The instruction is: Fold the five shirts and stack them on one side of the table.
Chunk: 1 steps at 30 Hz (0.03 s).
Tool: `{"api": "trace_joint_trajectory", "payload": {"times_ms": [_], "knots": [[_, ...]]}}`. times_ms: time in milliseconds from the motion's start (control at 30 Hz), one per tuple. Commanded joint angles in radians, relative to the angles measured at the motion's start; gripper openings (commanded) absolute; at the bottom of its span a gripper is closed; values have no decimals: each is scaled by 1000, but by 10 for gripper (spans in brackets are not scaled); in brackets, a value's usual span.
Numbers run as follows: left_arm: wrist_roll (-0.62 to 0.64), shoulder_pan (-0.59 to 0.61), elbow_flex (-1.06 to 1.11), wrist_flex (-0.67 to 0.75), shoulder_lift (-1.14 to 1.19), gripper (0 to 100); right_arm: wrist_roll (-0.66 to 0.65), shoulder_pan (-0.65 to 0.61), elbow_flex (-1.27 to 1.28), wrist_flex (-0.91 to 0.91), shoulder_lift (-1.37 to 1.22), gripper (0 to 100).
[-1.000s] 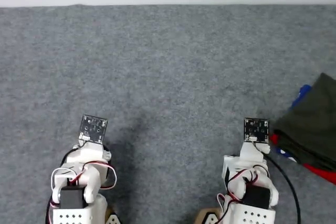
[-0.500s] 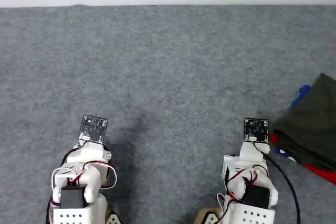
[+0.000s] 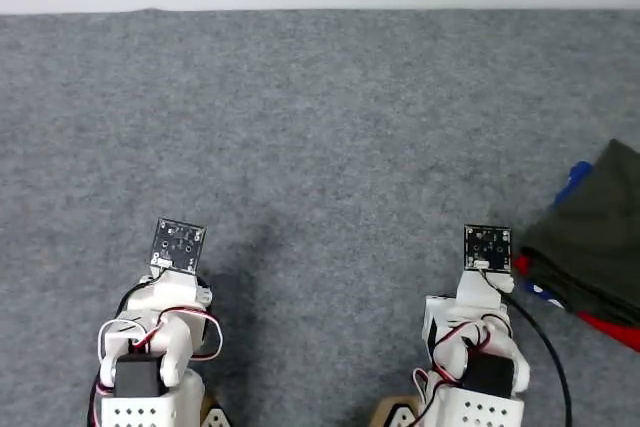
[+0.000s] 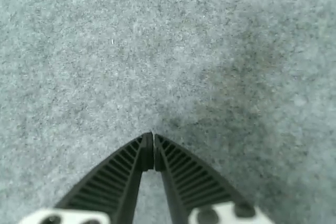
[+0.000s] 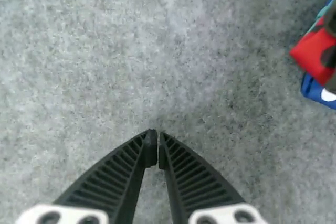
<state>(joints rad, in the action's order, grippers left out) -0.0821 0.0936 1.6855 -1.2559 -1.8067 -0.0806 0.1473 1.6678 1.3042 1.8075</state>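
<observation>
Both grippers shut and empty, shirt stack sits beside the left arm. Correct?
One thing is off: the shirt stack sits beside the right arm, not the left. The right wrist view shows its red and blue edges near the right gripper. That gripper and the left gripper are shut and empty, as you said.

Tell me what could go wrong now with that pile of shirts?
The pile of shirts lies close beside the right arm, so a swing of that arm might knock it crooked. Its red edge pokes out under the dark top shirt, so the layers may slide apart. The black cable runs near the pile and could snag it.
</observation>
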Motion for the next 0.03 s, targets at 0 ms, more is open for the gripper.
{"api": "trace_joint_trajectory", "payload": {"times_ms": [0], "knots": [[-6, 3, -2, -3, -9, 19, -12, 1, 15, 7, 8, 9]]}}
